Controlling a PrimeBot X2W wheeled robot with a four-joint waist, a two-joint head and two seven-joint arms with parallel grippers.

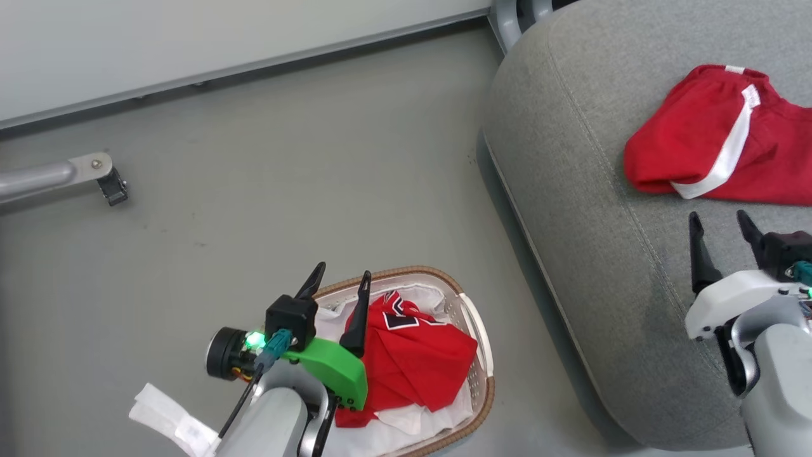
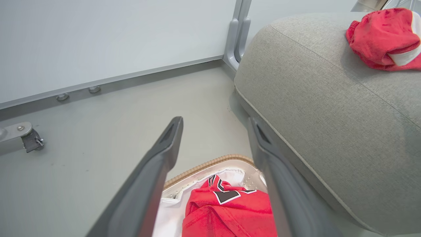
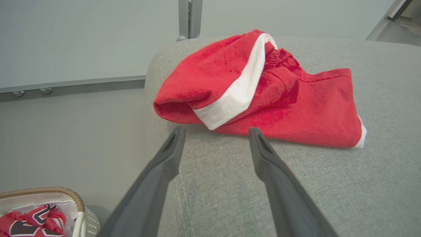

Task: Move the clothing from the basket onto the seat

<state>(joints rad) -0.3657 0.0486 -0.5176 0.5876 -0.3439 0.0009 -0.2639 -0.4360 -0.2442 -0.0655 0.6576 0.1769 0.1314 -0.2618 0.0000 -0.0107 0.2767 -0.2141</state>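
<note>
Red shorts [image 1: 710, 136] [image 3: 263, 92] [image 2: 384, 36] with a white side stripe lie crumpled on the grey seat [image 1: 571, 190] [image 3: 329, 184] [image 2: 312, 92]. My right gripper [image 1: 720, 222] [image 3: 217, 131] stands open just short of them, nothing between its fingers. A red jersey [image 1: 412, 355] [image 2: 230, 210] [image 3: 29, 222] with black-and-white numerals lies in the white basket [image 1: 472, 317] [image 2: 204, 164] [image 3: 79, 204] on the floor beside the seat. My left gripper [image 1: 341, 273] [image 2: 215, 120] hangs open above the basket's far-left side, apart from the jersey.
A white liner [image 1: 412, 419] sits under the jersey in the basket. A white tag hangs from my left arm. A metal leg with a caster [image 1: 111, 184] reaches in from the left. A wall baseboard [image 1: 254, 57] runs along the back.
</note>
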